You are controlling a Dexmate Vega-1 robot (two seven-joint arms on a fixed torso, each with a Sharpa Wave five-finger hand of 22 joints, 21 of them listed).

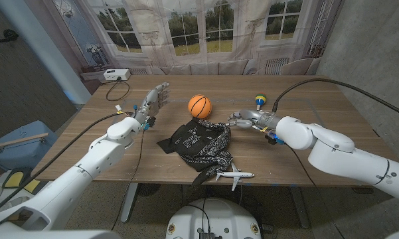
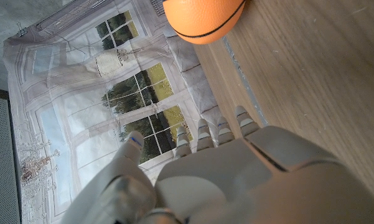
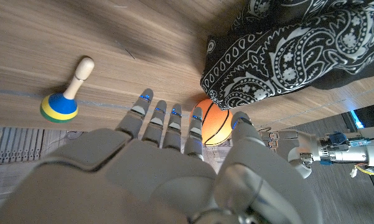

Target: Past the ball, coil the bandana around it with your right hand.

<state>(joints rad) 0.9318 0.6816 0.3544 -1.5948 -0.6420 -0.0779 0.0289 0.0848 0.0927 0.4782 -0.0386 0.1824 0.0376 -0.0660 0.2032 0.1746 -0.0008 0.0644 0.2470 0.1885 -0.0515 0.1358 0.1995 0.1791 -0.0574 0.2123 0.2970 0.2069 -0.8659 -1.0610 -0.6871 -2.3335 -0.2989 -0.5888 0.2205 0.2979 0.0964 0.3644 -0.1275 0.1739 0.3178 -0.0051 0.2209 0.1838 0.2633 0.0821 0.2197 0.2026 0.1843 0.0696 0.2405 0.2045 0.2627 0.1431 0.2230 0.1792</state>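
Both hands empty: right hand [image 1: 247, 119] fingers spread just beside bandana [image 1: 202, 143]

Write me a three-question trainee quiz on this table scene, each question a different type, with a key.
1. True or false: the right hand is gripping the bandana.
2. Multiple choice: what lies at the table's near edge, by the bandana? A) toy airplane B) mug C) spoon
3. Fill in: the left hand is held open beside the orange ____.

Key: 1 false, it is open next to the cloth; 2 A; 3 basketball.
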